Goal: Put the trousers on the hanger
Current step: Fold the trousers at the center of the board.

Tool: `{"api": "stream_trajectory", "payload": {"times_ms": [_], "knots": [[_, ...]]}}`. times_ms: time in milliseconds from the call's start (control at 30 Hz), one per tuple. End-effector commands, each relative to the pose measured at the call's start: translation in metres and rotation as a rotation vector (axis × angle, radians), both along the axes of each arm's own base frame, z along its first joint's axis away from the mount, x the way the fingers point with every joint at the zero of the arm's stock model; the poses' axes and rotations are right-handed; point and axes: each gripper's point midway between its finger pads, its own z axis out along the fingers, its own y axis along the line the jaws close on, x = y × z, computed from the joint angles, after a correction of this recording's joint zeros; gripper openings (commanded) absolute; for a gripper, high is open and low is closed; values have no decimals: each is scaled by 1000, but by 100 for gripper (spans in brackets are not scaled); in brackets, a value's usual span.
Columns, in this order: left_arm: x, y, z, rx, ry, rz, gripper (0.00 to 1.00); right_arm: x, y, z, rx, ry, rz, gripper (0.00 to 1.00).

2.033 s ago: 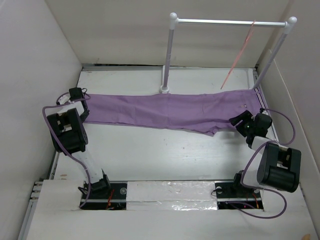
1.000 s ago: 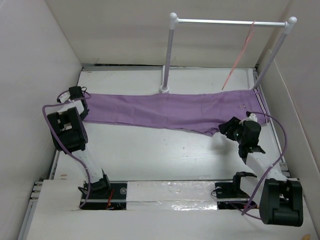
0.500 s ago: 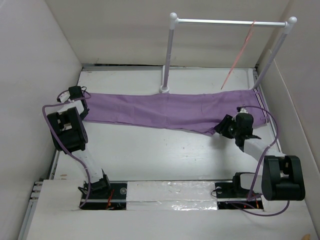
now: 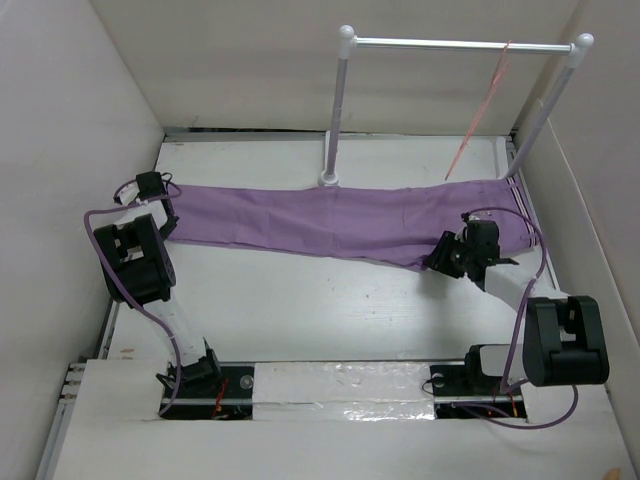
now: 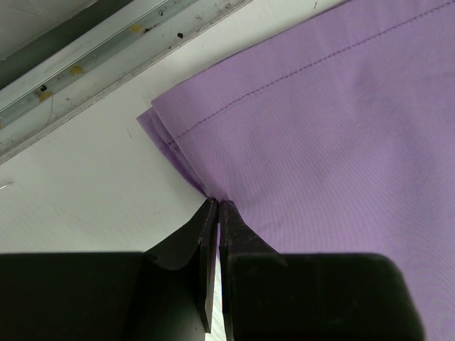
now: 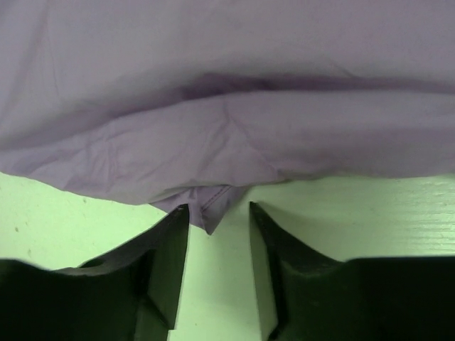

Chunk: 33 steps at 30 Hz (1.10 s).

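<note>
Plainly, the soft lilac cloth trousers (image 4: 340, 220) are light and limp. They have no stiffness of their own, so they will sag, fold and trail from wherever they are pinched, and a thin single layer could slide out of a weak grip. They lie flat on the white desk (image 4: 300, 310), stretched from nine o'clock to three o'clock in the overhead view, with the striped waistband at the three o'clock end. The thin salmon-pink wire hanger (image 4: 478, 112) hangs well apart from them, at about one o'clock, on the white-posted rack with a silver crossbar (image 4: 460, 44). Doubled edges and seams look like the best places to take hold, since there is more cloth there to bite on. The two holds should sit far apart so that the length stays spread. The left hand (image 5: 215, 206) is at the nine o'clock end. Its fingers are pressed together right at the stitched corner of the leg hem, and the folded edge appears to be nipped between the tips. The right hand (image 6: 218, 208) is low at the near edge of the trousers, towards four o'clock. Its fingers stand partly apart on either side of a small pointed flap of cloth, and they hold nothing yet.
</note>
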Motion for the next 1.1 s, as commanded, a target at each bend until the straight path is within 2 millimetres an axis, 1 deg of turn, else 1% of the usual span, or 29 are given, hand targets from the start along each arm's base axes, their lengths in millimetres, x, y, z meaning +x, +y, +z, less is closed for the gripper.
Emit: {"api": "stream_trajectory", "payload": {"times_ms": [0,100,233,267,300,400,433,500,533,567,600,633,667,700,733,767,800,833,867,900,933,967,1033,1067], "knots": [[16,6,24,11,-76,4,0,7,4,8,-6,9,37,41],[17,4,22,4,-78,3,0,6,4,7,-4,18,33,38],[17,3,21,-6,-80,-2,0,10,3,7,-7,22,20,31],[17,3,21,-4,-82,2,0,11,3,7,-6,20,21,26],[17,3,21,-4,-82,2,0,11,3,7,-8,22,19,15],[14,3,21,-2,-75,5,0,12,2,9,-10,7,14,0],[11,6,22,14,-68,16,0,11,1,10,-13,2,13,0],[2,9,24,36,-42,42,0,1,4,18,-3,-25,30,0],[-3,16,27,71,-29,70,0,-4,5,23,1,-40,32,0],[-7,18,34,88,-30,83,0,-11,8,39,16,-94,47,0],[-12,19,37,99,-26,93,0,-22,13,38,26,-96,65,0],[-17,22,40,120,-26,115,0,-28,15,41,38,-108,71,0],[-21,23,51,136,-46,132,0,-40,21,41,57,-98,93,0],[-32,27,51,146,-38,159,0,-56,29,43,73,-105,125,0],[-37,30,54,149,-44,174,0,-64,31,40,77,-100,135,0],[-43,33,62,151,-62,191,0,-73,36,40,92,-100,153,0],[-49,36,63,143,-70,207,0,-80,40,39,111,-98,162,0],[-63,42,54,106,-58,227,0,-90,44,37,128,-115,177,0],[-71,45,56,92,-64,244,0,-100,50,34,151,-98,204,0],[-78,48,54,80,-65,261,0,-106,51,32,161,-91,210,0],[-90,45,43,45,-48,260,0,-113,54,33,165,-105,230,0],[-100,53,44,34,-61,291,0,-125,55,28,164,-69,248,0],[-114,49,32,-12,-48,296,0,-134,55,26,150,-71,269,0],[-122,51,31,-22,-42,312,0,-141,53,26,148,-73,271,0]]}}
